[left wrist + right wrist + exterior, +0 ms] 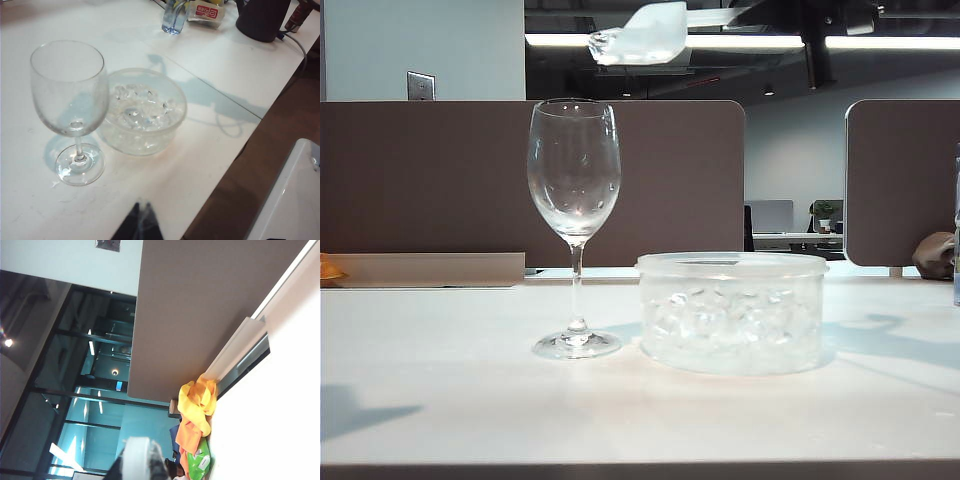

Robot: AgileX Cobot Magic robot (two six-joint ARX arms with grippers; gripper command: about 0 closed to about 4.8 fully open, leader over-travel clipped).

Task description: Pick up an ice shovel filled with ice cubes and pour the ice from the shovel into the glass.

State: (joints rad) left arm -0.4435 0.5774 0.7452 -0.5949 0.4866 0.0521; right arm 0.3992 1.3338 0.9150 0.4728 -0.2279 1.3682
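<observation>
Ice shovel (655, 32) was seen at the top centre of the exterior view, held high above the glass (574, 190), its broad head tipped toward the left with ice cubes (605, 44) at its lower lip. Its thin handle ran off to the upper right, where the right gripper was hidden beyond the frame edge; its jaws were nearly closed, and what they clamped could not be made out. In the right wrist view only a blurred white shape (140, 457) was shown at the bottom edge. The left gripper (140, 225) was seen as a dark blur at the bottom of the left wrist view, its jaw state not discernible. The glass stood upright and empty on the white table (440, 400), just beside a round plastic tub (732, 312) holding more ice.
</observation>
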